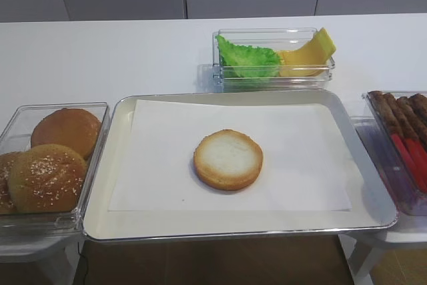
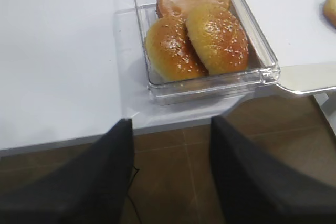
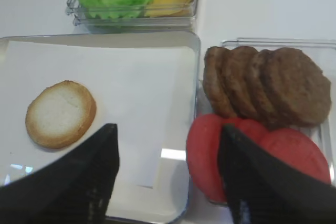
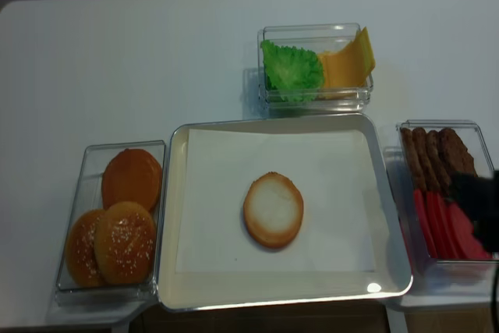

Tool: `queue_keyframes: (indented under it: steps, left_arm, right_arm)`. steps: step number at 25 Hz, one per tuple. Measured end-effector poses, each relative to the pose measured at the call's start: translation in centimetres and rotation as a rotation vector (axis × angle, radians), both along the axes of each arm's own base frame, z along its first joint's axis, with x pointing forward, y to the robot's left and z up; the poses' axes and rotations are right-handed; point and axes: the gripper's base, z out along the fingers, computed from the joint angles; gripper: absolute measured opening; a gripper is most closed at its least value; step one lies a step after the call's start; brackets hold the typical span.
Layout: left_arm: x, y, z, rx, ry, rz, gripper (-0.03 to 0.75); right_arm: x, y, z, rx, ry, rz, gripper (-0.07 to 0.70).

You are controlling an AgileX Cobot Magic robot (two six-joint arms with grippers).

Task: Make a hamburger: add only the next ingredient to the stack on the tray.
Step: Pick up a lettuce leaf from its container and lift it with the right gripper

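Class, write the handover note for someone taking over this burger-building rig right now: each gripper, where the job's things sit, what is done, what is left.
Right gripper: open, empty, hovering over the box of patties and tomato slices.
Left gripper: open, empty, off the table's near edge by the box of bun tops.
Tray: the bun bottom lies alone on the white paper, cut face up.
Lettuce leaf: in the clear box behind the tray, next to the cheese slices.
Done: bun bottom placed.
Left: pick the lettuce and lay it on the bun bottom.
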Motion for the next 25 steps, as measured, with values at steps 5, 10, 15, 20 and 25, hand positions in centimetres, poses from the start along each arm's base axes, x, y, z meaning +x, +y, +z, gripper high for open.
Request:
queue_keyframes:
  steps: [5, 10, 15, 20, 25]
  left_arm:
    - [0.0, 0.0, 0.0, 0.000, 0.000, 0.000, 0.353]
    - [0.0, 0.0, 0.0, 0.000, 0.000, 0.000, 0.353]
    - [0.0, 0.0, 0.0, 0.000, 0.000, 0.000, 0.353]
    - [0.0, 0.0, 0.0, 0.000, 0.000, 0.000, 0.353]
    - [0.0, 0.0, 0.0, 0.000, 0.000, 0.000, 0.353]
  right_arm:
    - [5.1, 1.0, 1.0, 0.040, 0.032, 0.106, 0.445]
    - [10.9, 1.8, 2.2, 0.115, 0.036, 0.158, 0.432]
    - [17.1, 2.7, 2.6, 0.138, 0.066, 0.193, 0.428]
    - [21.8, 6.4, 2.3, 0.136, 0.078, 0.300, 0.428]
    - [25.6, 10.6, 0.3, 0.133, 0.109, 0.390, 0.428]
